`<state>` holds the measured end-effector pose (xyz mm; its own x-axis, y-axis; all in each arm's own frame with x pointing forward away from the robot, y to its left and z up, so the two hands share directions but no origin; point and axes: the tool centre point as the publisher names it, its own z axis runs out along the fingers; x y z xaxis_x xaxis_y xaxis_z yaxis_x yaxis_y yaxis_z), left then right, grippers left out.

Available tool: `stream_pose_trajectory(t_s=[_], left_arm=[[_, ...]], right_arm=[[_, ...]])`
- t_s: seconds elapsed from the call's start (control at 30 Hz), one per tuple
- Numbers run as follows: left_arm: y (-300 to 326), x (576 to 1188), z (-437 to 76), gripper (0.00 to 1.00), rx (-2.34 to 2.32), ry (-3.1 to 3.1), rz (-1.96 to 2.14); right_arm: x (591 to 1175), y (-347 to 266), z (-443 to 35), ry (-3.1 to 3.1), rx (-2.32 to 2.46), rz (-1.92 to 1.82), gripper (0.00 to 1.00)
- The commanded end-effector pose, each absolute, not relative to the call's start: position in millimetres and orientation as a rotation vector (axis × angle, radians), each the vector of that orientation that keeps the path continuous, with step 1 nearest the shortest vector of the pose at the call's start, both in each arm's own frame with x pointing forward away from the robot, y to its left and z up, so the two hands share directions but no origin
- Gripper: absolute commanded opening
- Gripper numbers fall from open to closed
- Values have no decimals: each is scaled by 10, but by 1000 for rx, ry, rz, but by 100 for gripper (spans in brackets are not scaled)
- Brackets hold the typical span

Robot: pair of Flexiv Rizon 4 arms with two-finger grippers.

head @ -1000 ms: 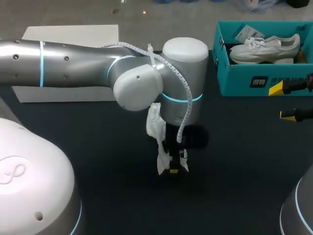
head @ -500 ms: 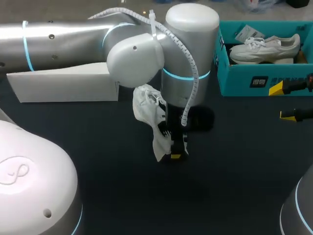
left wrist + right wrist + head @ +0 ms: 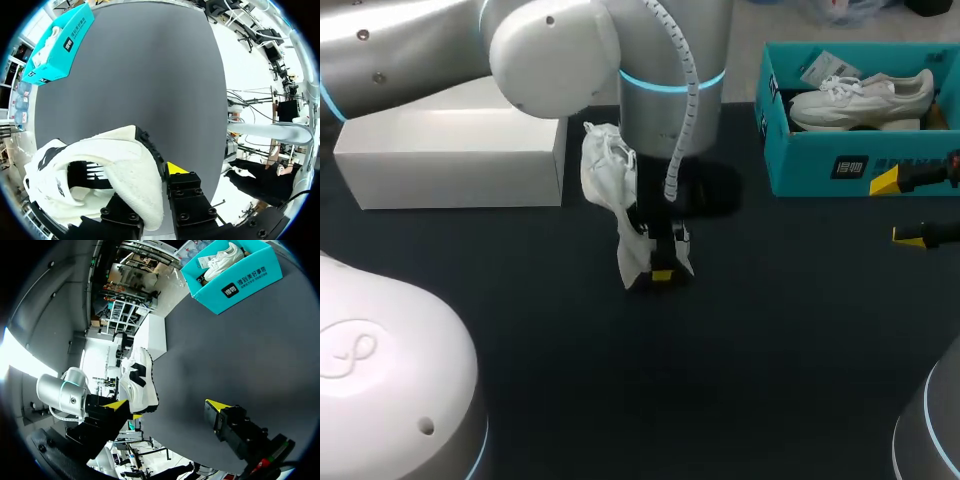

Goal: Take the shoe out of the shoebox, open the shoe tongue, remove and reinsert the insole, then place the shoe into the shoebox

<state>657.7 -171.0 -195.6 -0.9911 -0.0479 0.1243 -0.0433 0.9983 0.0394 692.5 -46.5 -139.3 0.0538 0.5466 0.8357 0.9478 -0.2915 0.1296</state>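
Observation:
A white shoe (image 3: 608,180) with black markings hangs above the dark table, heel end down, with my left gripper (image 3: 663,262) shut on its rear edge. In the left wrist view the shoe (image 3: 115,170) fills the space between the fingers of the left gripper (image 3: 150,176); one yellow tip (image 3: 175,168) shows beside it and the other is hidden. My right gripper (image 3: 900,208) stands open at the table's right edge, holding nothing. In its own view the right gripper (image 3: 167,407) looks out at the shoe (image 3: 139,380) well ahead of it. The teal shoebox (image 3: 840,168) stands at the back right.
Inside the shoebox (image 3: 235,282) lies a second white shoe (image 3: 865,98) with a paper tag. A white box (image 3: 450,160) stands at the back left, just beyond my left arm. Bare dark tabletop (image 3: 760,360) stretches between the two grippers.
My left arm has lifted the shoe nearly straight up from the table, and the shoe still hangs from the gripper. The right gripper has kept still.

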Motion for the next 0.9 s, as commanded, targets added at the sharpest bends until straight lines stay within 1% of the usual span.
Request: stream_pose_trajectory(t_s=[0.03, 0.6, 0.73, 0.9], left_arm=[[-1786, 6596, -1875, 0, 60, -3019, -122], [-1786, 6596, -1875, 0, 60, -3019, -122], [-1582, 6580, -1766, 0, -53, -2945, -117], [-1173, 6684, -1671, 0, -99, -2911, -89]], right_arm=[[6918, -463, -1398, -1492, -1879, -1149, 100], [6918, -463, -1398, -1492, -1879, -1149, 100], [6918, -463, -1398, -1492, -1879, -1149, 100], [6918, -463, -1398, -1492, -1879, -1149, 100]])
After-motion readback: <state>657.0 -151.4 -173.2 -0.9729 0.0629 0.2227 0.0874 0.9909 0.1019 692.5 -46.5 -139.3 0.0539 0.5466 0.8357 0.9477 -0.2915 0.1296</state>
